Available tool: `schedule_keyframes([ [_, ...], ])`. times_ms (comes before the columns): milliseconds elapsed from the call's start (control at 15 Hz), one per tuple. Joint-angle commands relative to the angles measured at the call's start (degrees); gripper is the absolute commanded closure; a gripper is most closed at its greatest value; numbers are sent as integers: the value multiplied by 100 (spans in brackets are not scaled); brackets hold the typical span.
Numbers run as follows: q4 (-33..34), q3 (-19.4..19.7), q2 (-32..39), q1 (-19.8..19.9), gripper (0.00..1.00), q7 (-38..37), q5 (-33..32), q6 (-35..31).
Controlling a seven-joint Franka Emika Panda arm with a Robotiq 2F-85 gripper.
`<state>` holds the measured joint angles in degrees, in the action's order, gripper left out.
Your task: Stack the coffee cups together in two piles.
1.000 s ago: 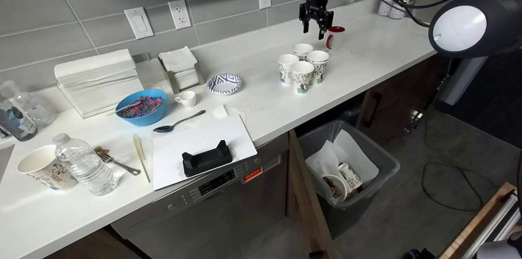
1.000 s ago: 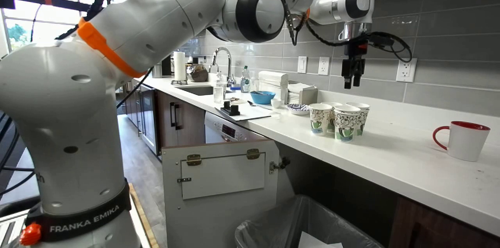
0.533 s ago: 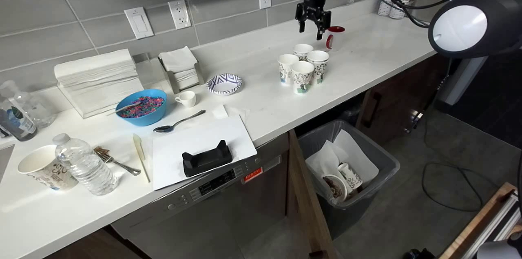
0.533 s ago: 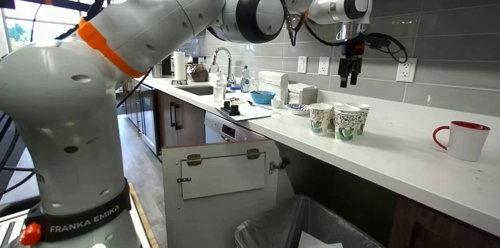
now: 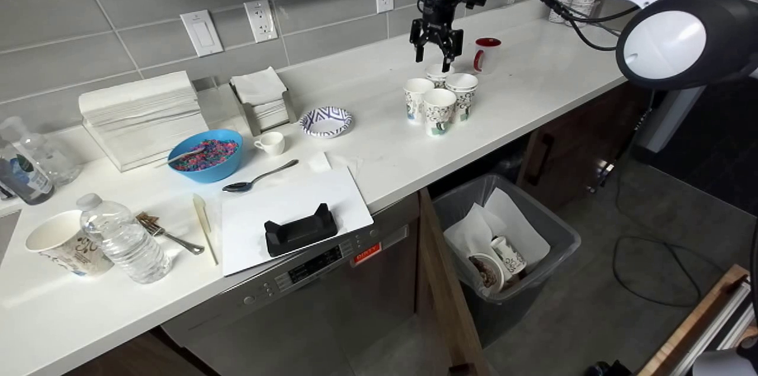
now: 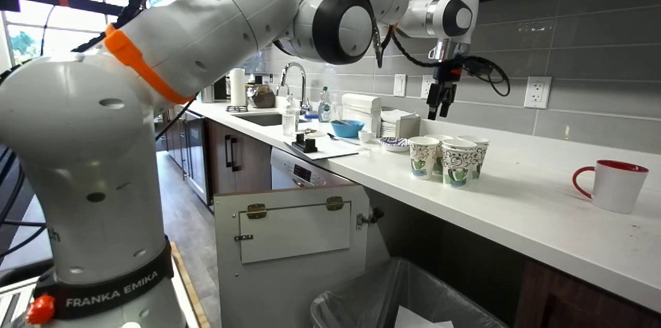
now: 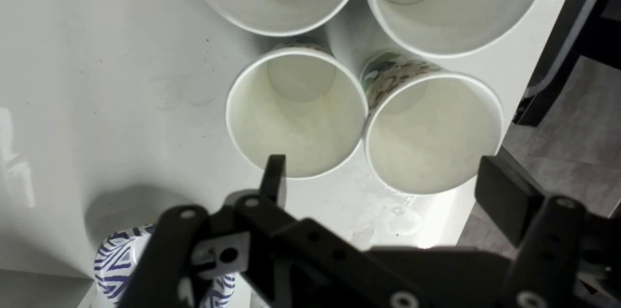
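1. The gripper hangs above the paper cups, its two fingers spread wide apart.
2. They stand upright, bunched together on the white counter, between the patterned bowl and the red-handled mug.

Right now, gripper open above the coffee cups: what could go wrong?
1. The coffee cups crowd together, so the open gripper could knock a neighbour if it descends.
2. In the wrist view, one finger overlaps a rim; lowering straight from here might dent it.
3. The frontmost cup stands toward the front edge of the counter, trash bin below; bumped hard, it could topple off.
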<state>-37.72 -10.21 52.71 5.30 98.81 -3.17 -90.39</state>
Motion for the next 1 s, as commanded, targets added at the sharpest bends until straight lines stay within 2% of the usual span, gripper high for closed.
schedule_keyframes([
  [0, 19, -69, 197, 2, 0, 121, 57, 122],
  [600, 45, -94, 502, 27, 0, 48, 68, -40],
  [667, 52, -95, 522, 23, 2, 49, 67, -32],
  [800, 51, -86, 545, 17, 15, 41, 54, -31],
  [933, 56, -77, 574, 12, 34, 18, 48, -38],
])
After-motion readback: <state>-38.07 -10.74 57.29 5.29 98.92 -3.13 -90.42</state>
